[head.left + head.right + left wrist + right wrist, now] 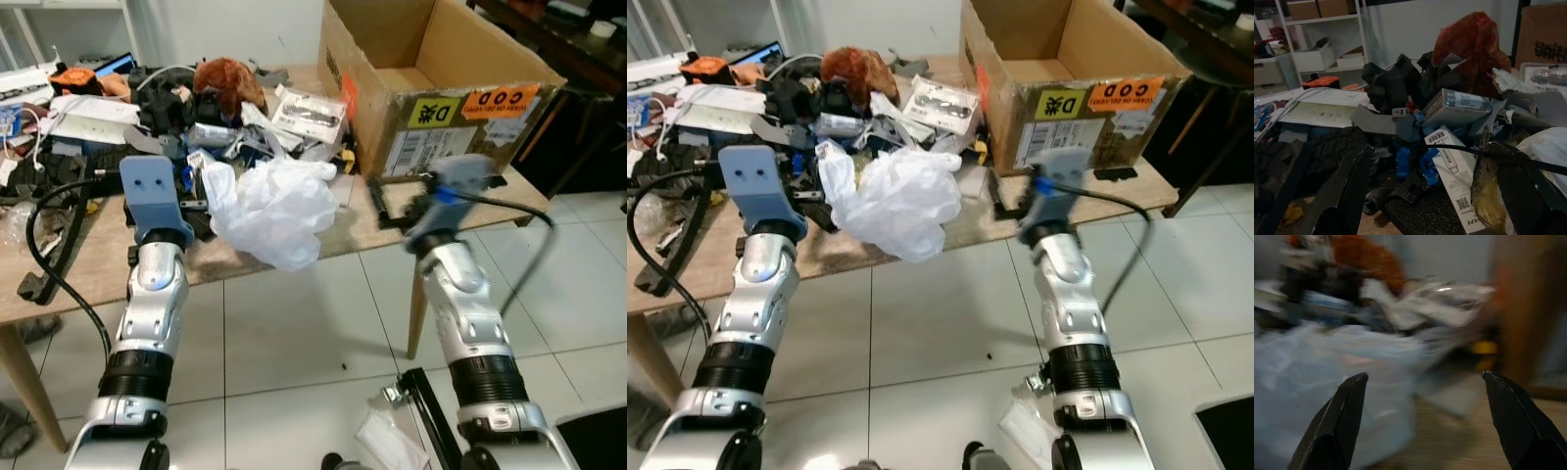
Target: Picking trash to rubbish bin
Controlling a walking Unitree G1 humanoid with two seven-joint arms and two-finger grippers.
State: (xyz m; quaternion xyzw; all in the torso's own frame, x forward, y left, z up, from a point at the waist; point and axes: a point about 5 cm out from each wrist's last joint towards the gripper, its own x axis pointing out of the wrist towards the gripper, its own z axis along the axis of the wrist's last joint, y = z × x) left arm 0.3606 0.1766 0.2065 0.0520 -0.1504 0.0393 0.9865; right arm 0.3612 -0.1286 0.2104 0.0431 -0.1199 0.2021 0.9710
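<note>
A crumpled white plastic bag [279, 206] lies on the wooden table [88, 264] and hangs over its front edge. Behind it is a heap of clutter: small white barcoded cartons [1454, 166], black parts, papers and a red-brown crumpled plastic bag. My left gripper [1432, 152] is raised at the table's edge just left of the bag, open and holding nothing, facing the cartons. My right gripper [1425, 376] is open and empty to the right of the bag [1327, 382], between it and the box. The right wrist view is blurred.
A large open cardboard box [431, 88] stands on the table's right end. A thick black cable [44, 255] loops from my left gripper back to the arm. A clear plastic wrapper [387, 436] lies on the white tiled floor near my feet. White shelves stand behind the table.
</note>
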